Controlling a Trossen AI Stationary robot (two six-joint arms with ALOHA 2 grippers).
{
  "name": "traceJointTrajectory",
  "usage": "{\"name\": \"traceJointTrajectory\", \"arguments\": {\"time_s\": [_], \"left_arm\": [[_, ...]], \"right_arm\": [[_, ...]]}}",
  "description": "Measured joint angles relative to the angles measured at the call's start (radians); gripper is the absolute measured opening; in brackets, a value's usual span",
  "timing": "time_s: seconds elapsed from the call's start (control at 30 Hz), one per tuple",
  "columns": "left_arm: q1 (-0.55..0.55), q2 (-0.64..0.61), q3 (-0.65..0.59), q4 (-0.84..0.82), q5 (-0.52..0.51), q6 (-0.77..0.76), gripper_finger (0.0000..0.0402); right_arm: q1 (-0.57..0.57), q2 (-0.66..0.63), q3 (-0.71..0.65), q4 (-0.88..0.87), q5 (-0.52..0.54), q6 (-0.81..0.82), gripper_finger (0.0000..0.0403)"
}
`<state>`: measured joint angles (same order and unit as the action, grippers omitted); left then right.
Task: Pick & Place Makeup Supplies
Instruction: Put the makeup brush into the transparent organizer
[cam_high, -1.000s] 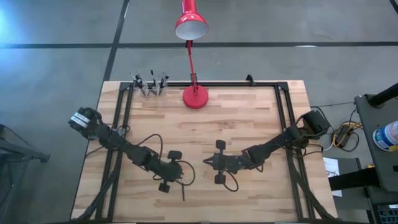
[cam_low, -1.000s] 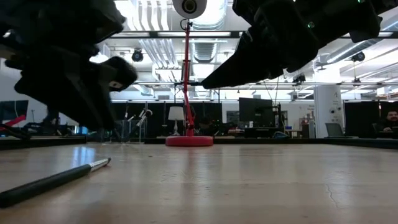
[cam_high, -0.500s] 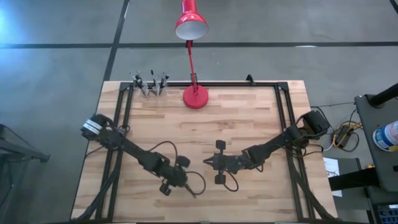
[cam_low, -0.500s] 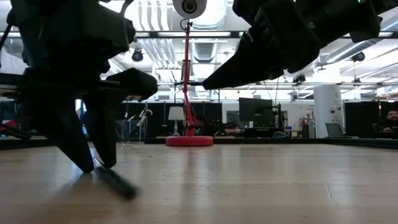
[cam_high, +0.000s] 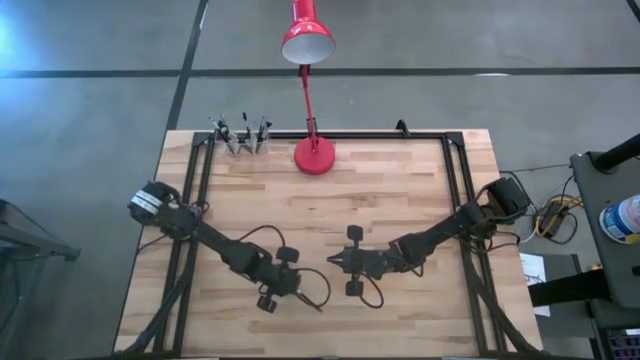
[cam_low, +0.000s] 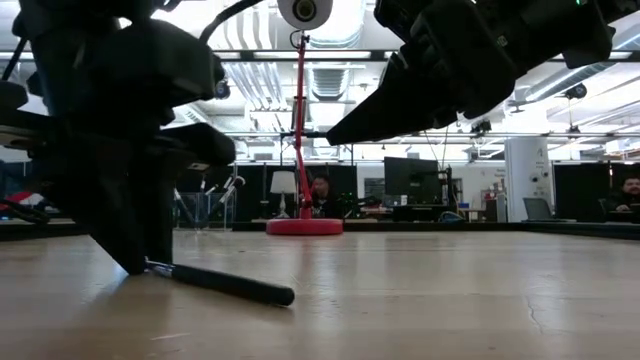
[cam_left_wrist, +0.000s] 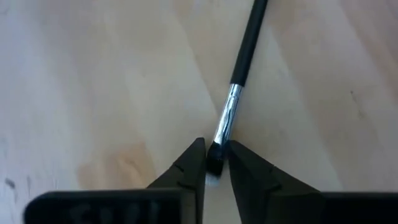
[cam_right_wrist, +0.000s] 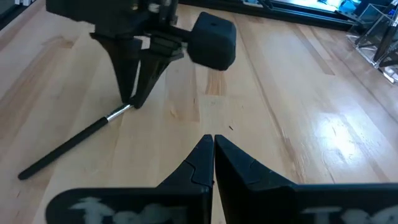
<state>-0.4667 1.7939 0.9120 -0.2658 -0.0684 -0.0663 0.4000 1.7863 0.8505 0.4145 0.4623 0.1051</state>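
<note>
On the wooden table (cam_high: 400, 200), near its front edge and a little left of the middle, the left gripper (cam_left_wrist: 216, 163) is lowered to the surface. Its two fingers (cam_left_wrist: 189, 165) are closing on the bristle end of a makeup brush (cam_left_wrist: 239, 74), a thin dark stick with a silvery ferrule. The tip is between the fingertips, and the rest of the handle is seen lying flat on the wood, pointing away from the gripper. In the low view the brush (cam_low: 220, 283) is seen resting on the table with one end under the left gripper (cam_low: 140, 262). In the high view it (cam_high: 308, 301) appears as a short dark line just to the right of the left gripper (cam_high: 290, 290).

The right gripper (cam_right_wrist: 212, 144) is held above the table, near the middle and apart from the brush; its fingers are pressed together and nothing is held between them. From its wrist view the left gripper (cam_right_wrist: 134, 99) and the brush (cam_right_wrist: 68, 144) are visible farther off.

More makeup supplies (cam_high: 240, 134) are standing in a holder at the far left corner of the table. A red desk lamp (cam_high: 312, 152) is placed at the far edge, near the middle.
</note>
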Motion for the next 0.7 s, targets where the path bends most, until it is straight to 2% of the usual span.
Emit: {"name": "traceJointTrajectory", "arguments": {"time_s": [0.2, 0.37, 0.7], "left_arm": [[-0.001, -0.001, -0.075, 0.077, -0.036, -0.098, 0.0012], [-0.001, -0.014, -0.121, 0.159, -0.048, -0.180, 0.0007], [-0.001, -0.097, -0.146, 0.272, -0.104, -0.229, 0.0002]], "right_arm": [[0.015, 0.000, 0.000, -0.009, 0.000, 0.028, 0.0009], [0.036, -0.001, 0.000, -0.017, 0.000, 0.102, 0.0016], [0.072, 0.065, 0.004, -0.016, -0.042, 0.263, 0.0104]]}}
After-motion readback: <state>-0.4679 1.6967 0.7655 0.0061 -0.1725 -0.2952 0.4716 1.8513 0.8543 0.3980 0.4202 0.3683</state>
